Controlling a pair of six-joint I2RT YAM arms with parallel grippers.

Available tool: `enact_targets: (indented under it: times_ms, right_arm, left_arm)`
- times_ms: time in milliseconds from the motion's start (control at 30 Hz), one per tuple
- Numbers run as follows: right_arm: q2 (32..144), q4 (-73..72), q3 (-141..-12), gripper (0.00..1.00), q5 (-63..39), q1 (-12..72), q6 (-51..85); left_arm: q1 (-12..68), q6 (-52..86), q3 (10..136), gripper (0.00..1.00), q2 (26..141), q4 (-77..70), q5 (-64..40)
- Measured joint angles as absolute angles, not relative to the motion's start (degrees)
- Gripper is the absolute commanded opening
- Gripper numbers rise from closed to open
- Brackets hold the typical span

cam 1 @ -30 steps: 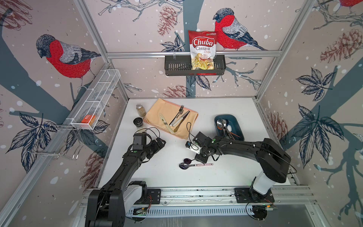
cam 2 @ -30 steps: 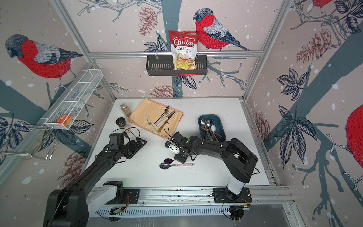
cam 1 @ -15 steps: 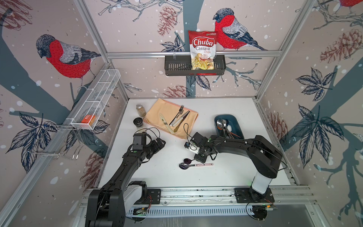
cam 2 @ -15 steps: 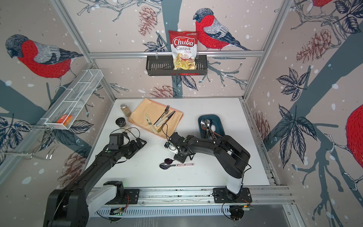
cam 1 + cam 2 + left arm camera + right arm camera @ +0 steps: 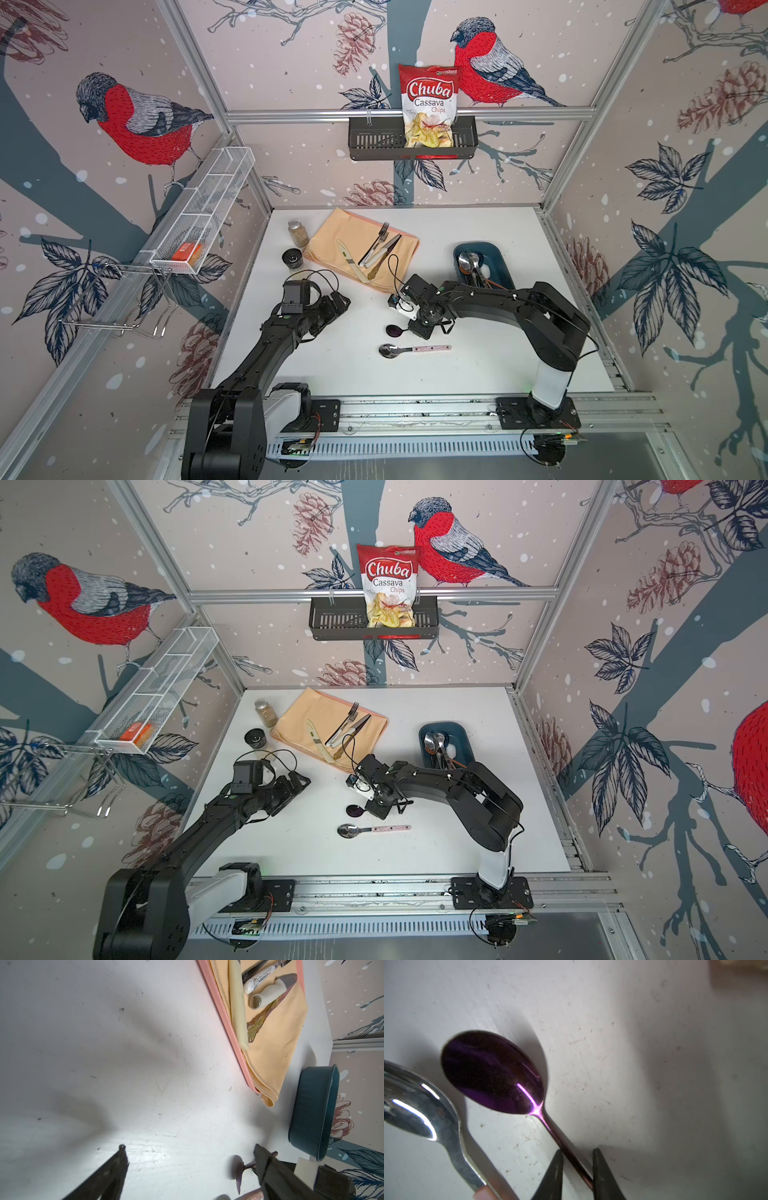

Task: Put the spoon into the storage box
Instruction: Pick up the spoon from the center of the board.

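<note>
Beside the pink-handled spoon [image 5: 409, 350] on the bench [image 5: 478, 374], the right claw [image 5: 578, 1153] stands slightly apart astride the handle of the purple spoon [image 5: 492, 1072]; left claw [image 5: 189, 1147] gapes wide; storage box [image 5: 311, 1105] holds other spoons [image 5: 467, 262].

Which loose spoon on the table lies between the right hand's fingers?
The purple spoon; the silver spoon with the pink handle lies free beside it.

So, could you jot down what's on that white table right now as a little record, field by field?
right gripper: around the shiny purple metal spoon's handle, jaws not yet closed
left gripper: open, holding nothing
other loose spoon: silver spoon with pink handle, flat on the white table
storage box: dark teal plastic bin, silver spoons already inside
peach cloth: fork and knives on it
</note>
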State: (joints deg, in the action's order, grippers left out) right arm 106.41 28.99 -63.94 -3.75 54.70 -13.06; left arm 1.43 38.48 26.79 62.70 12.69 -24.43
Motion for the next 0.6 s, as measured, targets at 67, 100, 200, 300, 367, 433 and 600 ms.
enact_targets:
  times_ms: [67, 100, 200, 300, 367, 433, 600]
  right_arm:
    - [106.7, 29.0, -64.3, 0.19, -3.7, 54.5, -12.3]
    - [106.9, 29.0, -64.5, 0.17, -3.6, 54.4, -12.0]
    - [107.2, 29.0, -64.9, 0.14, -3.4, 54.4, -11.6]
    - [107.6, 29.1, -65.4, 0.09, -3.4, 54.4, -10.5]
    - [107.7, 29.1, -65.6, 0.08, -3.3, 54.4, -10.3]
    - [107.6, 29.1, -65.7, 0.07, -3.2, 54.4, -10.2]
    - [106.8, 28.8, -65.7, 0.04, -1.9, 55.1, -9.6]
  left_arm:
    - [1.4, 38.5, 27.0, 0.96, 63.0, 12.7, -24.5]
    - [1.4, 38.5, 27.0, 0.96, 63.1, 12.7, -24.5]
    - [1.4, 38.3, 27.1, 0.96, 63.2, 12.7, -24.6]
    - [1.3, 38.1, 27.2, 0.96, 63.3, 12.7, -24.7]
    - [1.3, 37.5, 27.5, 0.96, 63.5, 12.7, -25.1]
    - [1.3, 37.0, 28.0, 0.96, 63.5, 12.7, -25.4]
    - [1.3, 36.0, 28.6, 0.96, 63.4, 12.7, -25.4]
